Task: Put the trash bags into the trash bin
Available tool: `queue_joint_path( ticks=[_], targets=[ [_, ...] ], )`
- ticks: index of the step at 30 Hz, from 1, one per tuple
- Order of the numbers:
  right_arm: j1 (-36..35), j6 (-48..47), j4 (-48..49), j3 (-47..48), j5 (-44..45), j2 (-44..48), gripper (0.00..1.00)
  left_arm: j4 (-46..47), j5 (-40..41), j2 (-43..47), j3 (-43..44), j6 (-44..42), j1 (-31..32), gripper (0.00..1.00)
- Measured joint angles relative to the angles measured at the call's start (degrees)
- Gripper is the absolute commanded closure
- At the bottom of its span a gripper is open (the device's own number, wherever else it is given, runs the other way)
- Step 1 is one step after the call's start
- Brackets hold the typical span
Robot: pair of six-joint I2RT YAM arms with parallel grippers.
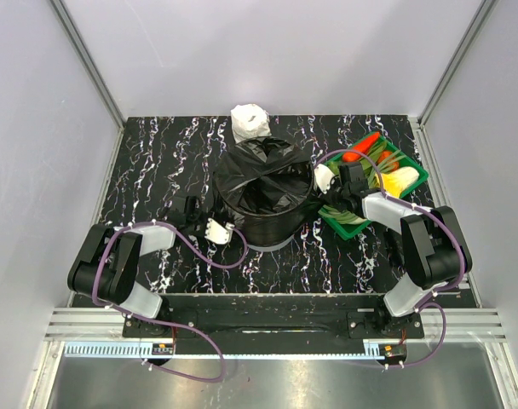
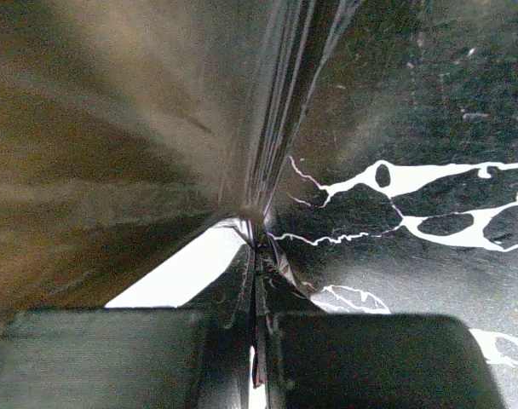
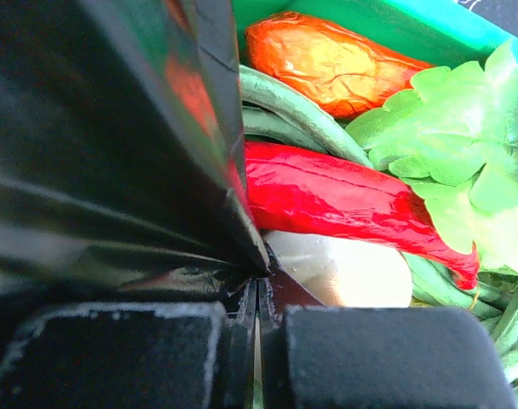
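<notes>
- Over the middle of the dark marbled table [image 1: 157, 162], the top view showed the trash bags [image 1: 263, 192] draped across the mouth of the trash bin [image 1: 272, 245]. The black film hid all but the bin's grey foot.
- Also from above, the left gripper [image 1: 218, 230] sat at the bag's left edge and the right gripper [image 1: 325, 177] at its right edge. A white wrapped roll [image 1: 249, 122] lay behind the bin, and a green basket [image 1: 412, 175] stood to its right.
- At the left wrist, the left gripper [image 2: 257, 358] was pressed together on a gathered fold of the trash bags [image 2: 157, 128], just above the table [image 2: 429, 102].
- At the right wrist, the right gripper [image 3: 257, 341] pinched a pleat of the trash bags [image 3: 97, 153]. Behind it a red pepper [image 3: 344, 200] and green beans [image 3: 293, 111] lay in the green basket [image 3: 370, 25].
</notes>
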State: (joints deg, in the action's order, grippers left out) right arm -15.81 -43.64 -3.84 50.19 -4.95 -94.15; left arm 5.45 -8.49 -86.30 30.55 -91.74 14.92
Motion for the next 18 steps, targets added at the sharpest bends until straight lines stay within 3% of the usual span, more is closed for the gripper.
queue_joint_path(
  ticks=[18],
  targets=[
    [-0.3, -2.9, 3.9, -2.6, 4.2, 0.7, 1.00, -2.2, 3.8, -0.1, 0.7, -1.5, 3.6, 1.00]
  ],
)
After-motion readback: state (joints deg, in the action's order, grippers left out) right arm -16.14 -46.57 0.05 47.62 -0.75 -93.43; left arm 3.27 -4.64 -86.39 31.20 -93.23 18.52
